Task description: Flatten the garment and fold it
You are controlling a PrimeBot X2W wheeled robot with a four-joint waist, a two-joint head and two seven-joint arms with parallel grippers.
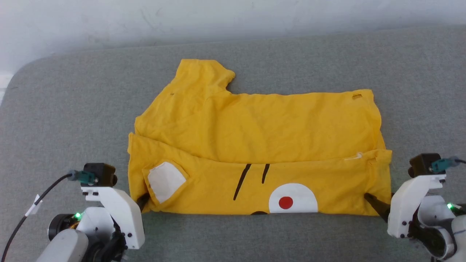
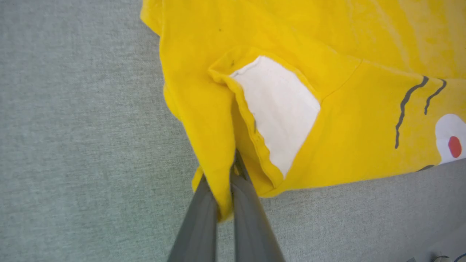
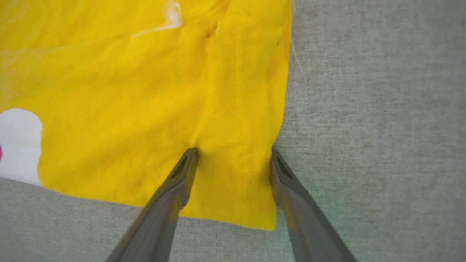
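Note:
The yellow T-shirt [image 1: 255, 145] lies on the grey surface, its near part folded over so the print with a white patch, red dot and black lines faces up along the front edge. My left gripper [image 1: 142, 201] is at the shirt's near left corner, and in the left wrist view my left gripper [image 2: 228, 171] is shut on a fold of the yellow cloth [image 2: 214, 145]. At the near right corner my right gripper [image 1: 378, 208] stands open; its fingers [image 3: 182, 171] straddle the shirt's corner [image 3: 236, 163], one on the cloth, one at its edge.
The grey padded surface [image 1: 72, 120] stretches all around the shirt, with a pale wall [image 1: 109, 18] behind its far edge. One sleeve [image 1: 200, 76] sticks out at the back left.

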